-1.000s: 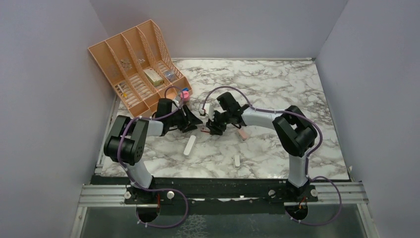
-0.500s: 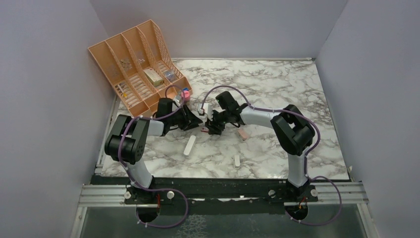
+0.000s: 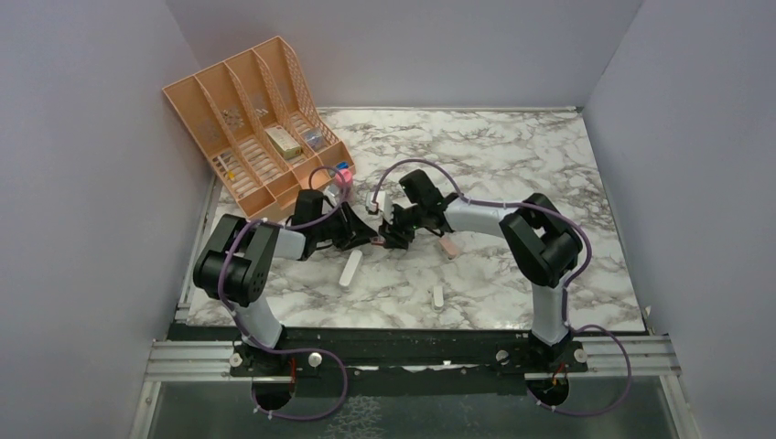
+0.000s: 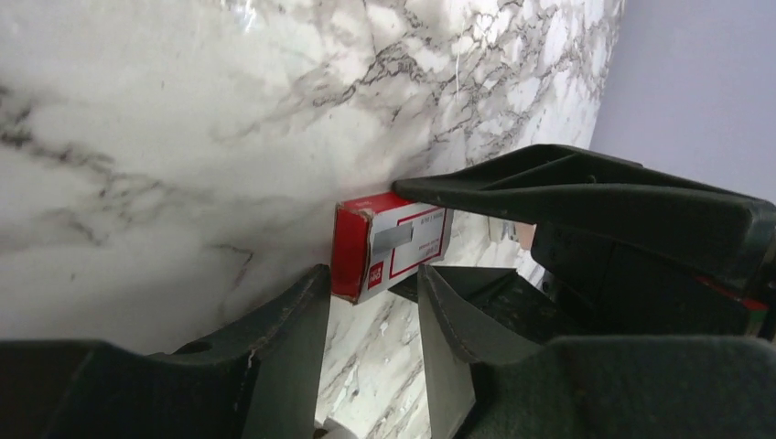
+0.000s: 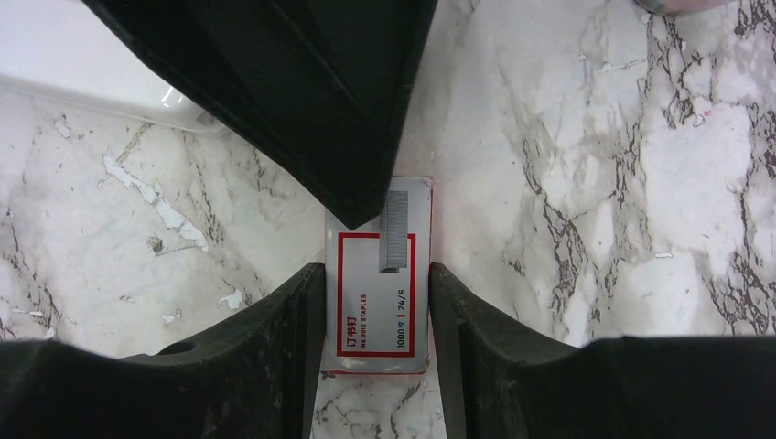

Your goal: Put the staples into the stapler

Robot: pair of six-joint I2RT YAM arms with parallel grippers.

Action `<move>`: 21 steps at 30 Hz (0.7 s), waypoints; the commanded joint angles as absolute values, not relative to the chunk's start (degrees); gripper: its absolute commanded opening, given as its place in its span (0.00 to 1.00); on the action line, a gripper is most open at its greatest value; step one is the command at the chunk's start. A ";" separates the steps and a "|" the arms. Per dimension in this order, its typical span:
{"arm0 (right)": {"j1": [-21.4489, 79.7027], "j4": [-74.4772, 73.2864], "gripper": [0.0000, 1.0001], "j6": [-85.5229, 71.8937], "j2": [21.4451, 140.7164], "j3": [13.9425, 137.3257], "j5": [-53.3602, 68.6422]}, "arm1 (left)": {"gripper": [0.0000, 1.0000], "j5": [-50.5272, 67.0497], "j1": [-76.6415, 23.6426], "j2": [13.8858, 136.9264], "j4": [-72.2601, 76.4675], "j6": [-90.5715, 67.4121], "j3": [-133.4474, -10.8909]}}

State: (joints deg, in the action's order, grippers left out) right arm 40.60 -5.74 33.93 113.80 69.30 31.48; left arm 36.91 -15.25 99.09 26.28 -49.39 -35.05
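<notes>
The staples are a small red-and-white cardboard box lying flat on the marble; its grey tray is hidden inside. My right gripper is shut on the box, one finger against each long side. My left gripper is open, its fingertips straddling one red end of the box without closing on it. In the top view both grippers, left and right, meet over the box at the table's middle left. A white oblong object, possibly the stapler, lies just in front of them.
An orange desk organiser stands at the back left. A pink-capped bottle is behind the left gripper. A white bar, a pink piece and a small white piece lie around the grippers.
My left gripper has moved only slightly, keeping its open fingers near the end of the box. My right gripper has stayed on the box, shifting only slightly.
</notes>
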 commanded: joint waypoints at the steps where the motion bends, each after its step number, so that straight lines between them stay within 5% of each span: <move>1: 42.22 -7.12 0.49 34.67 113.64 67.68 32.95 | 0.44 32.60 -15.47 95.11 28.20 -49.71 -32.13; 7: 43.34 -6.76 0.49 34.69 113.94 67.72 33.30 | 0.43 32.31 -15.38 93.92 29.38 -50.70 -30.19; 21: 44.72 -4.93 0.49 33.98 114.89 67.85 32.97 | 0.24 35.89 -15.08 94.75 35.21 -53.83 -27.50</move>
